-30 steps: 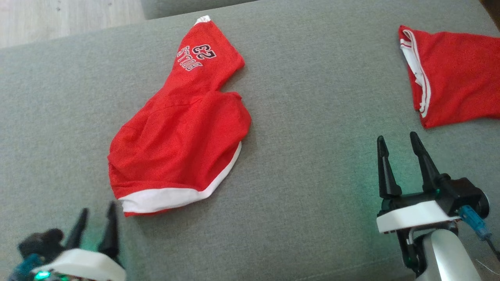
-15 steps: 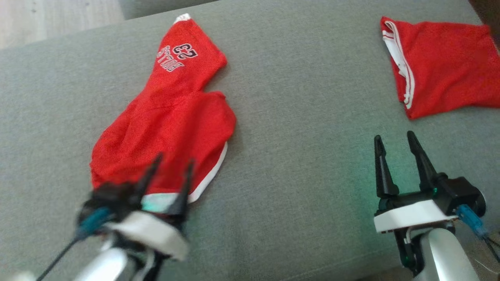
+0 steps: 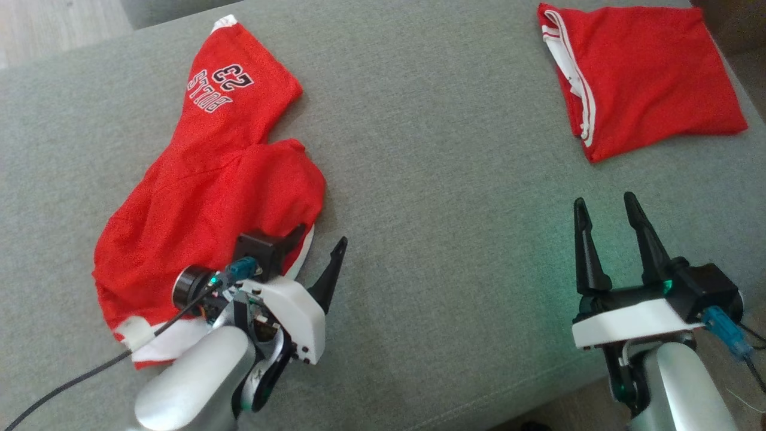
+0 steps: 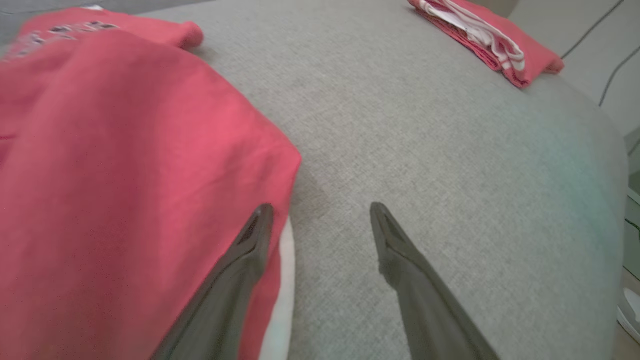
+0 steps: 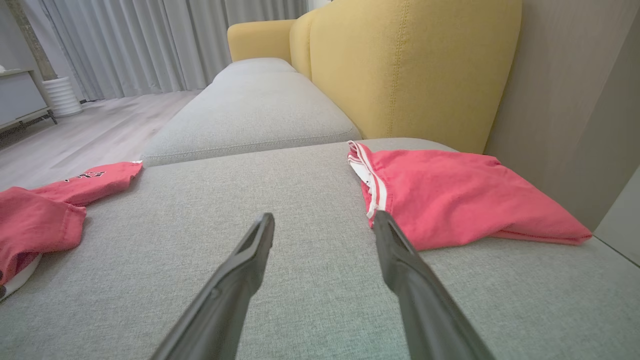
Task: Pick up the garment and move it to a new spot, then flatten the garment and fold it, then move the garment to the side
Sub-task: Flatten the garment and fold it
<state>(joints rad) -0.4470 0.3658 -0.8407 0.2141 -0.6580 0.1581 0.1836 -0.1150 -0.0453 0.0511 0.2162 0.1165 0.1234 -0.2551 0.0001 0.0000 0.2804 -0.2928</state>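
- Found the garment (image 3: 203, 197), red shorts with a white hem band and a "23" print, rumpled on the grey sofa cushion (image 3: 449, 179), spread from 8 to 11 o'clock of the head view.
- Saw a second red garment (image 3: 646, 78), folded, at 1 o'clock on the same cushion, well apart from the first.
- Found the left tool (image 3: 322, 234) at 7 o'clock, forearm slanting up toward 1 o'clock, jaws spread wide and gripping nothing.
- Saw its fingers (image 4: 235, 280) astride the garment's edge: one over the red cloth and white band, the other over bare cushion. Could not tell whether either tip touched.
- Found the right tool (image 3: 604, 200) at 4 o'clock, pointing to 12, also spread wide and empty, over bare cushion with the folded garment beyond it toward 1 o'clock.
- Compared with a second before: left tool brought up from the 8 o'clock corner, short of the hem, to the hem's right end; right tool unchanged in pose and spread.
- Put the leftward slide of both cloths in the head view down to the camera turning.
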